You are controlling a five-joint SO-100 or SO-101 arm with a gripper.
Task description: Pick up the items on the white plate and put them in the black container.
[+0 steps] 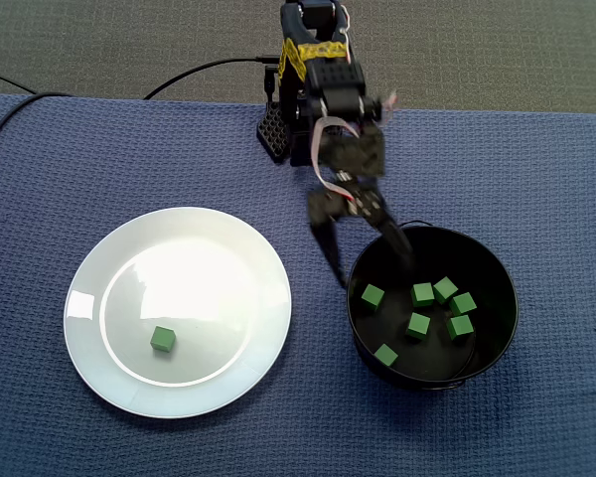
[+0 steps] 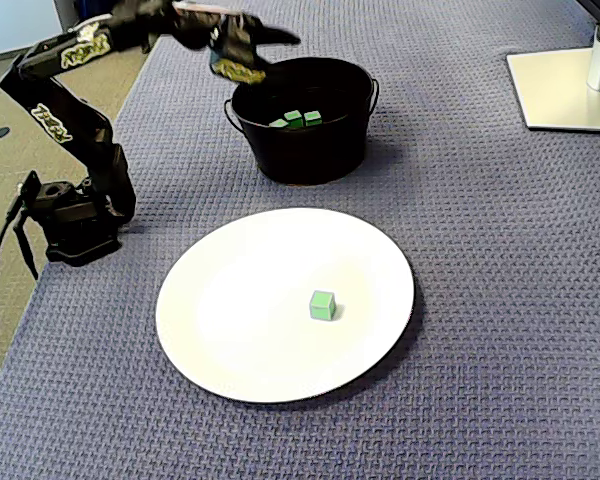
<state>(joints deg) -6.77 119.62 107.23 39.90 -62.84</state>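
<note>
Blue woven cloth (image 2: 500, 300) covers the table and carries all items. White plate (image 1: 109, 368) lies flat on the cloth and serves as the reference for every position below.

Robot arm (image 2: 70, 130): black, with yellow labels. In a fixed view its base stands on the cloth beyond the plate's left side, and the arm reaches over toward the container.

Black container (image 2: 310, 150) (image 1: 507, 298): round bucket, upright, standing on the cloth apart from the plate. In a fixed view it sits to the right of the plate.

Gripper (image 1: 371, 270): jaws spread apart, nothing between them. It hangs over the container edge that faces the plate; one finger points down outside the rim on the plate side, the other over the interior.

Green cubes (image 1: 418, 325): several lie loose on the container floor, some touching.

Green cube (image 1: 162, 340): one remains on the plate, inside the flat centre, off-centre, clear of the rim. It shows in both fixed views (image 2: 323, 305).
</note>
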